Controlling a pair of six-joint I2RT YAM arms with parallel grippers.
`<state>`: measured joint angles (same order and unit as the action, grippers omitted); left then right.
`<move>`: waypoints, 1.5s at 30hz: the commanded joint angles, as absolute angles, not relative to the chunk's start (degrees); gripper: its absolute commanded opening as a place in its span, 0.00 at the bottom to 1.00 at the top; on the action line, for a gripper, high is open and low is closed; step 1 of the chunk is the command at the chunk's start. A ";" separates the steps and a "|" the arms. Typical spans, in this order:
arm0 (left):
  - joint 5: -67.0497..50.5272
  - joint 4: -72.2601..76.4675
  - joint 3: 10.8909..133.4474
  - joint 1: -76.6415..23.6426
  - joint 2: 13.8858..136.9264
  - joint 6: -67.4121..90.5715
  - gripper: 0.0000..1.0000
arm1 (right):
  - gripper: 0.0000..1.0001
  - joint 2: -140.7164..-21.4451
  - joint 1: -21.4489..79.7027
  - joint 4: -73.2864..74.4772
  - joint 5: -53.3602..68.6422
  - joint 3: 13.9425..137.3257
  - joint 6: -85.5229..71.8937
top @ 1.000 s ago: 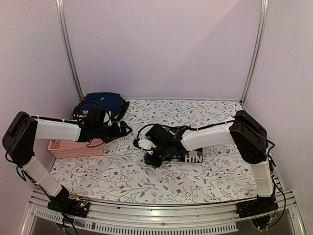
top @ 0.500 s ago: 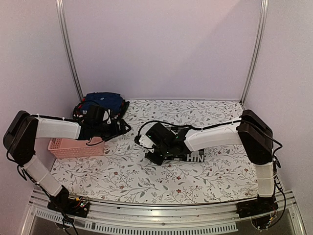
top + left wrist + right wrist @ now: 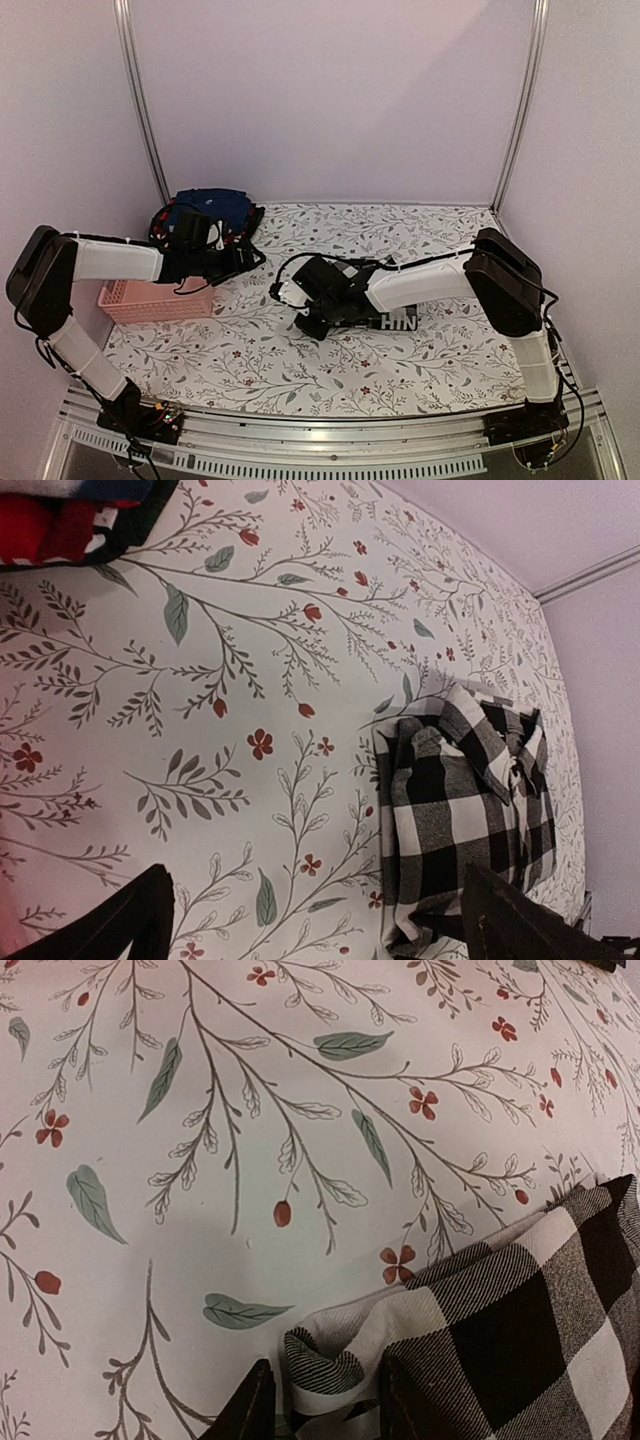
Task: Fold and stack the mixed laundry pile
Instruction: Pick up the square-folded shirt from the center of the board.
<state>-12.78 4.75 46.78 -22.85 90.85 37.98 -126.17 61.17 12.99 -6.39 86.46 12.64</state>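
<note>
A folded black-and-white checked shirt (image 3: 470,820) lies mid-table, mostly under my right arm in the top view. My right gripper (image 3: 325,1400) (image 3: 302,322) is at its left corner, both fingers pressed against a bunched fold of the shirt (image 3: 330,1365). The shirt's black-and-white pattern (image 3: 398,322) shows just below that arm. At the back left sits a stack with navy blue trousers (image 3: 210,208) on top and a red-and-black piece (image 3: 50,525) beneath. My left gripper (image 3: 250,262) (image 3: 315,910) hangs open over bare tablecloth beside that stack, holding nothing.
A pink slotted basket (image 3: 150,300) stands at the left edge, under my left forearm. The floral tablecloth (image 3: 300,370) covers the table. Walls and two metal uprights (image 3: 140,100) close in the back and sides.
My right gripper's fingers have narrowed round the shirt's corner fold and the arm has shifted slightly left. My left gripper has drawn back a little toward the stack, still open.
</note>
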 commanded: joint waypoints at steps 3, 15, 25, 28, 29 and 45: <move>-14.75 4.75 47.51 -22.13 92.34 37.92 1.00 | 0.16 -131.12 61.06 14.11 -3.30 86.24 12.77; -19.91 11.16 49.18 -24.53 97.07 41.46 1.00 | 0.00 -113.21 56.32 -2.22 -0.83 74.47 13.50; -21.90 17.38 53.80 -28.66 103.77 47.85 1.00 | 0.00 -111.90 55.82 -4.07 -0.60 75.09 13.42; -22.95 18.58 54.89 -29.52 106.13 49.45 1.00 | 0.00 -111.71 55.81 -4.77 -0.61 75.45 13.04; -23.42 19.44 55.07 -29.81 107.02 50.28 1.00 | 0.00 -111.75 55.81 -4.87 1.18 75.76 12.89; -36.12 29.10 56.03 -30.91 117.98 54.05 0.96 | 0.00 -115.02 57.47 -5.86 1.10 78.70 14.70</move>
<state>-31.20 26.09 55.79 -29.93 115.63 53.41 -114.08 56.80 -3.53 1.80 76.69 13.37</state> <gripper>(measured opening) 0.978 0.011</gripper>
